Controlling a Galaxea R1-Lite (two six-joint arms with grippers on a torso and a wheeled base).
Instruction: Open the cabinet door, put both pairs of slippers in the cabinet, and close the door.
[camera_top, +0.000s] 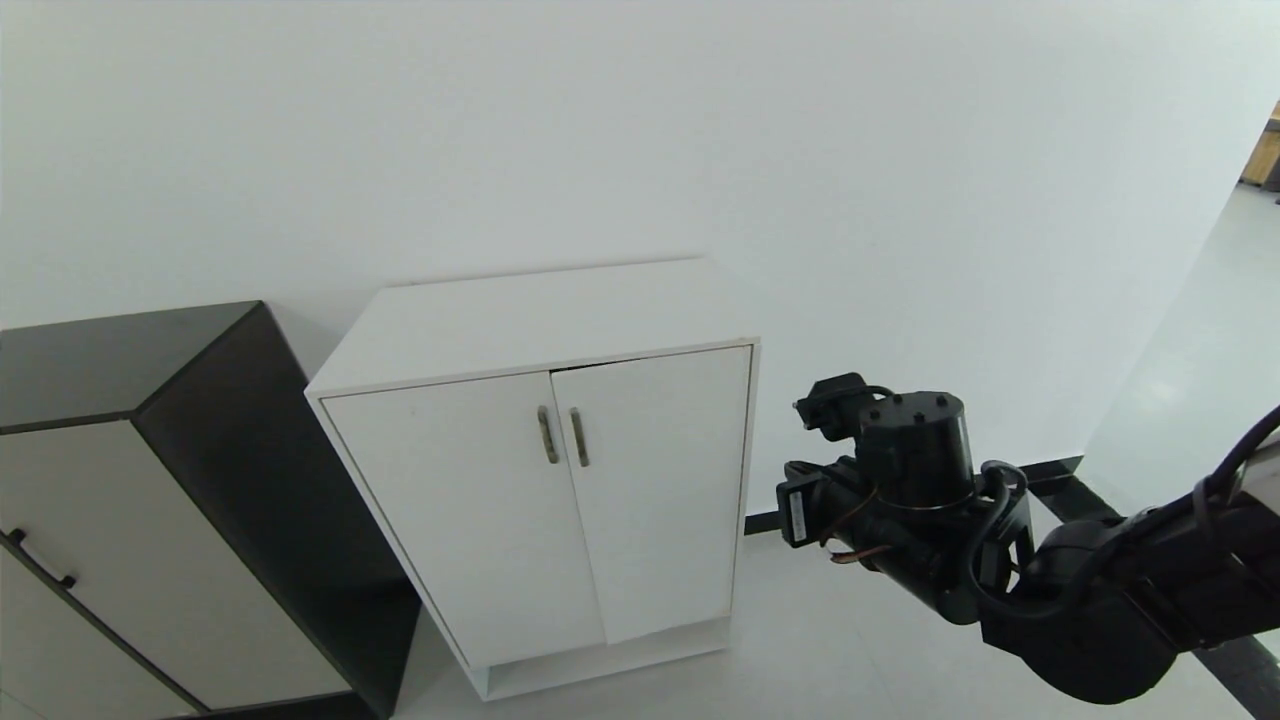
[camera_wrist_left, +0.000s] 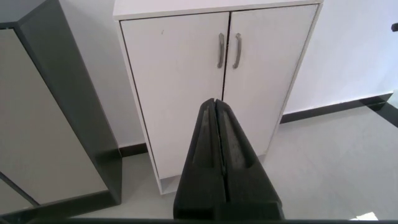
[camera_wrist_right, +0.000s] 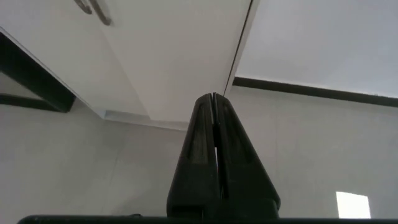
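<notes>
White wall (camera_top: 640, 120) stands at the back in the head view. Against it stands a tall white cabinet (camera_top: 520, 320) with two flat doors (camera_top: 480, 510). Both doors are closed. A thin dark line shows along the top of the door on the robot's right. Two slim grey metal handles (camera_top: 547, 434) sit upright, side by side, where the doors meet. Just beside the white cabinet, on the robot's left, stands a black cabinet (camera_top: 250, 470) with a cream front and a thin black bar (camera_top: 40, 560) on it. The pale grey floor (camera_top: 850, 640) lies under both. A black strip (camera_top: 1055, 468) runs along the foot of the wall. The black right arm (camera_top: 1000, 560) hangs above the floor on the right of the white cabinet and does not touch it.

In the left wrist view, the left gripper (camera_wrist_left: 215, 109) points at the white cabinet (camera_wrist_left: 180, 81) and is apart from it. Its two black fingers are pressed together with nothing between them. The closed doors and the handles (camera_wrist_left: 221, 50) show past its tip. The black cabinet (camera_wrist_left: 68, 99) stands next to the white one, and the floor (camera_wrist_left: 336, 162) lies in front.

In the right wrist view, the right gripper (camera_wrist_right: 214, 102) points at a lower corner of the white cabinet (camera_wrist_right: 174, 56). Its fingers are together and hold nothing. The ends of the handles (camera_wrist_right: 93, 9) peek in at the edge. The black strip (camera_wrist_right: 311, 90) runs between the wall (camera_wrist_right: 323, 37) and the floor (camera_wrist_right: 311, 162).
</notes>
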